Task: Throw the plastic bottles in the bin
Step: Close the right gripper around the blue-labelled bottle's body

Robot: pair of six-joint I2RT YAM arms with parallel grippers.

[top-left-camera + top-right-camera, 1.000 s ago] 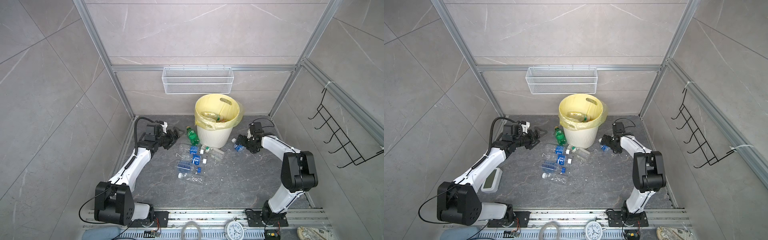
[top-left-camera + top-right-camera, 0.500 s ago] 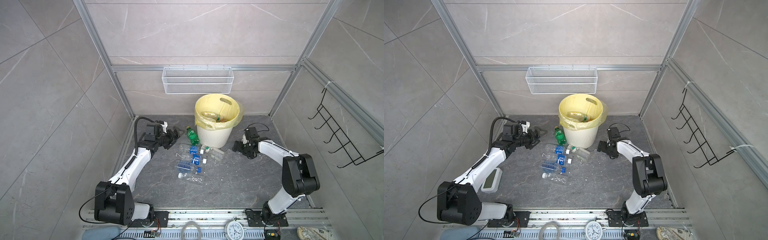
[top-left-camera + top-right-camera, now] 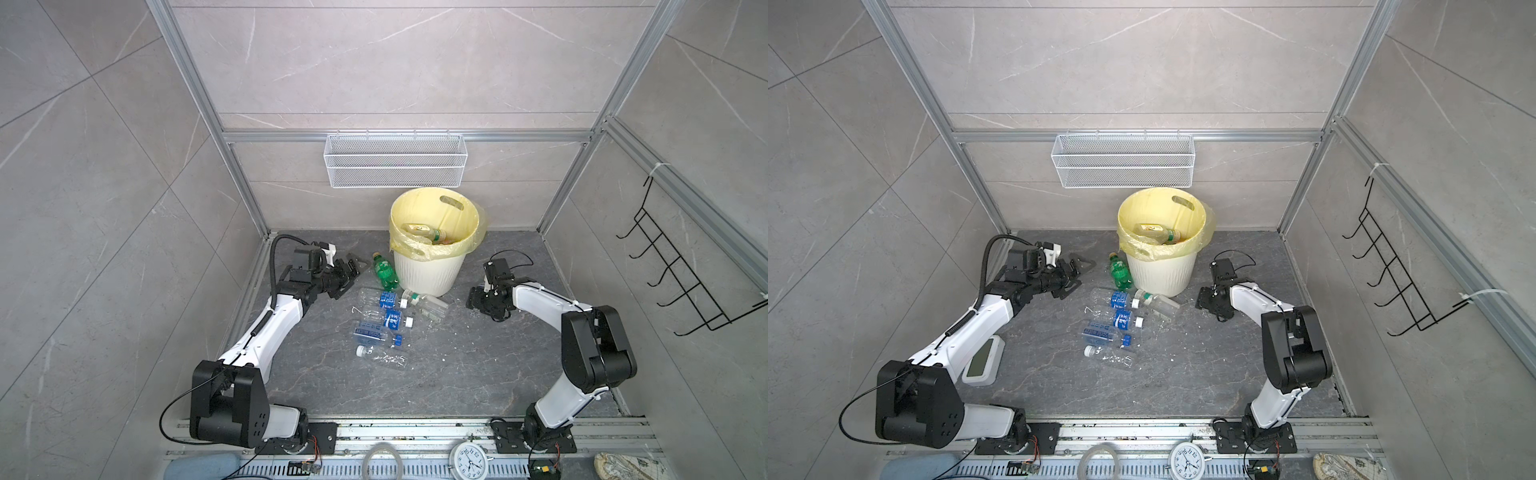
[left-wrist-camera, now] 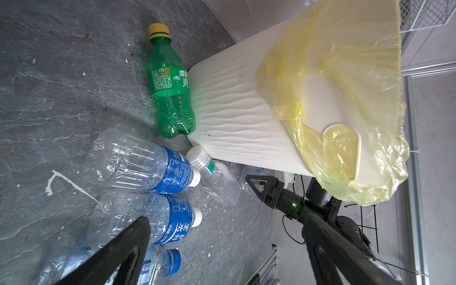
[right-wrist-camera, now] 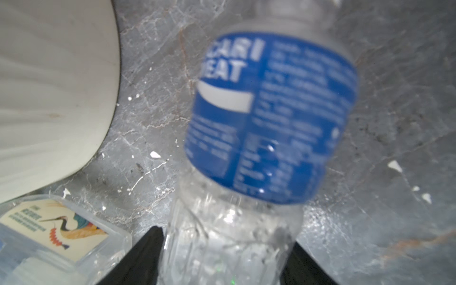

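The bin [image 3: 428,274] [image 3: 1160,274], cream and ribbed with a yellow bag, stands at the back and holds a few plastic bottles [image 3: 419,230]. A green bottle [image 3: 384,272] [image 4: 170,86] lies against its left side. Several clear blue-labelled bottles [image 3: 388,320] [image 3: 1119,319] and a square clear one [image 3: 428,305] lie in front. My left gripper [image 3: 349,272] [image 4: 229,259] hangs open left of the green bottle, holding nothing. My right gripper [image 3: 478,297] [image 5: 227,259], low on the floor right of the bin [image 5: 49,86], is shut on a clear blue-labelled bottle [image 5: 269,111].
A white wire basket [image 3: 395,166] hangs on the back wall above the bin. A black hook rack [image 3: 685,282] juts from the right wall. A white device [image 3: 982,361] lies by the left arm. A clock [image 3: 469,457] sits on the front rail.
My right gripper has slid left along the floor towards the bin's front, and its jaws have narrowed onto the blue-labelled bottle. The left arm has stayed still and open.
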